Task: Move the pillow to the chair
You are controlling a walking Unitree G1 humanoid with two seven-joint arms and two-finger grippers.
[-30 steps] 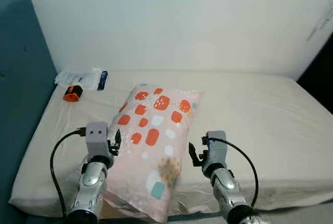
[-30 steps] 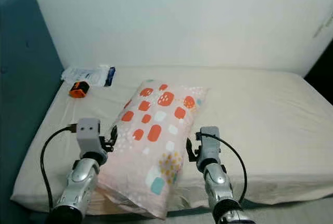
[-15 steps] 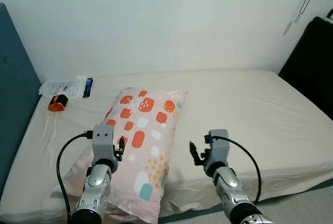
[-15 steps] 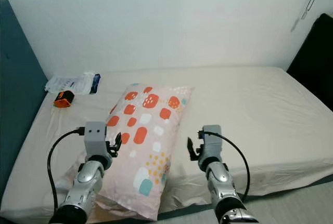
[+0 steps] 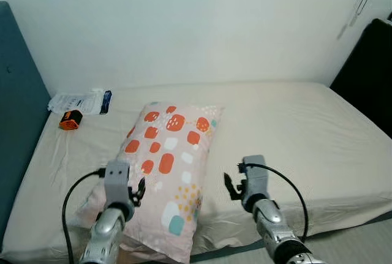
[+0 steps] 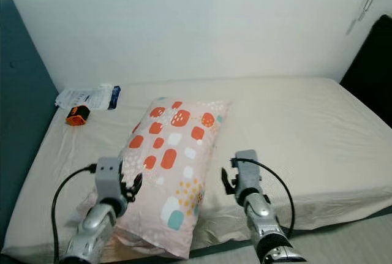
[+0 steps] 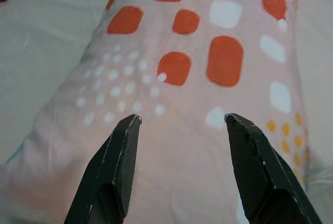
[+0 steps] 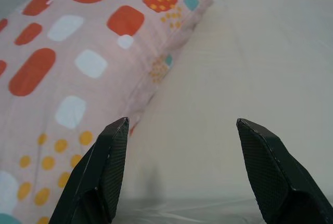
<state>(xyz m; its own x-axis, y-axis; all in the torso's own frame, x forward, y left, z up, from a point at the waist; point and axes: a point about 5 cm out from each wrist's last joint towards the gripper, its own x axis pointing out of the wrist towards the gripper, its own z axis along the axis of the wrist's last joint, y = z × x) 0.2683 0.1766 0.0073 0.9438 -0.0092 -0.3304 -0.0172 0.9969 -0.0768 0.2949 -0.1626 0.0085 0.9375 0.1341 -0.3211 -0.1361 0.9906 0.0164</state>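
A pink pillow [image 5: 169,166] with orange, white and teal patches lies lengthwise on the beige bed [image 5: 294,123], its near end at the bed's front edge. My left gripper [image 5: 138,192] hovers at the pillow's left near side, open, its fingers [image 7: 117,167] spread just above the fabric [image 7: 208,68]. My right gripper [image 5: 229,185] is open over the sheet just right of the pillow's edge [image 8: 156,73], one finger [image 8: 104,172] over the pillow's border and the other [image 8: 270,177] over bare sheet.
A dark teal headboard [image 5: 18,98] bounds the bed on the left. An orange and black object [image 5: 70,119] and a white plastic packet [image 5: 79,100] lie at the bed's far left corner. A black object [image 5: 367,74] stands at the right. A white wall runs behind.
The camera has shifted slightly, sliding the scene a little leftward and downward. My left gripper has dropped lower along the pillow's left side. The right gripper has barely moved.
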